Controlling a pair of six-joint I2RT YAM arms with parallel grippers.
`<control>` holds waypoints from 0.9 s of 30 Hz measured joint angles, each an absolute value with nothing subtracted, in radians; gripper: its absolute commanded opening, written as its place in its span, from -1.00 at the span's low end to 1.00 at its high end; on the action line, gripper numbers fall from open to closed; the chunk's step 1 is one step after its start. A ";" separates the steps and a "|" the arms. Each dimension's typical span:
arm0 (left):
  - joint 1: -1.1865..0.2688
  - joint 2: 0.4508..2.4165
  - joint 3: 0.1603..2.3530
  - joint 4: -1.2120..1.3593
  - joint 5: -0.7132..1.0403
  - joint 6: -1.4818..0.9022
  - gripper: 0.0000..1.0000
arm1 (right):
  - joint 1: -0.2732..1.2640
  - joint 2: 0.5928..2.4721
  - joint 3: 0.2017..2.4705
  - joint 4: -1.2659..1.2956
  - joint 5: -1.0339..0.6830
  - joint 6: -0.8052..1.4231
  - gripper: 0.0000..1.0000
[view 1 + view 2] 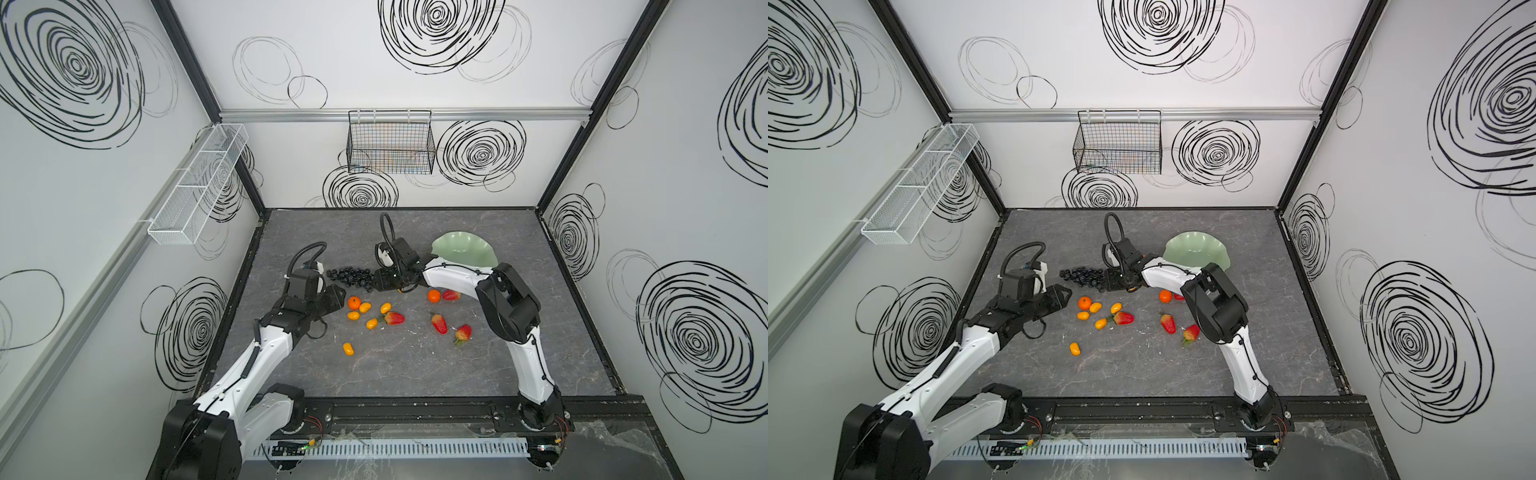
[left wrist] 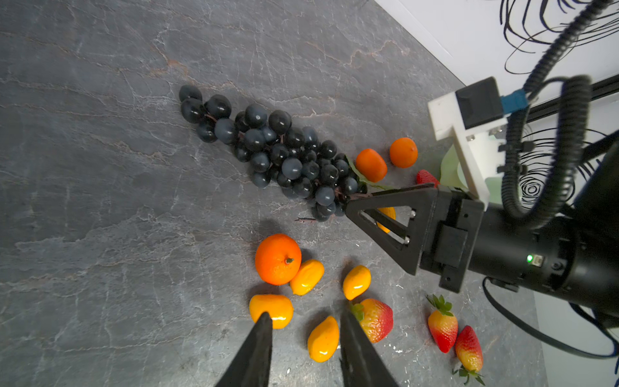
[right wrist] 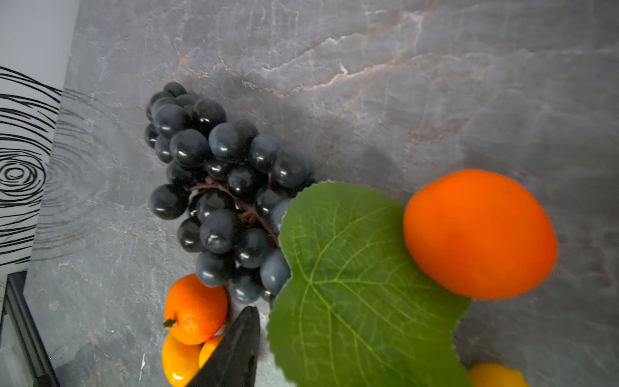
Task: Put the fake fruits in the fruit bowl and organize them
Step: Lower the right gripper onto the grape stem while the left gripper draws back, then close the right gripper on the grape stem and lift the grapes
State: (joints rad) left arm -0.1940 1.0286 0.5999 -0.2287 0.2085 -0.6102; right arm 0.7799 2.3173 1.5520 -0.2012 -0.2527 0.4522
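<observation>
The dark grape bunch (image 1: 351,276) lies mid-table, its green leaf (image 3: 351,284) toward my right gripper (image 1: 379,283). That gripper sits at the bunch's stem end. One finger (image 3: 244,331) shows and the leaf hides the other, so its grip is unclear. My left gripper (image 2: 304,321) hovers open and empty beside a tangerine (image 1: 354,302) and several kumquats (image 2: 323,339). Another tangerine (image 1: 434,296) and strawberries (image 1: 439,323) are scattered to the right. A third tangerine (image 3: 479,234) rests by the leaf. The mint-green fruit bowl (image 1: 457,245) stands empty at the back right.
The right arm's forearm (image 1: 453,276) stretches across in front of the bowl. A black wire basket (image 1: 390,143) hangs on the back wall and a white mesh tray (image 1: 199,183) on the left wall. One kumquat (image 1: 348,348) lies alone nearer the front.
</observation>
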 measured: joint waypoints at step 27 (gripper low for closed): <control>-0.214 1.040 0.600 -0.229 0.207 -0.610 -0.26 | 0.759 2.341 1.559 -0.123 -0.317 0.471 -0.60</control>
State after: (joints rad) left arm -0.2138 1.0397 0.5999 -0.2291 0.2073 -0.6102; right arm 0.7586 2.3405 1.5589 -0.1226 -0.3168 0.4713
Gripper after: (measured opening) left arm 0.372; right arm 0.215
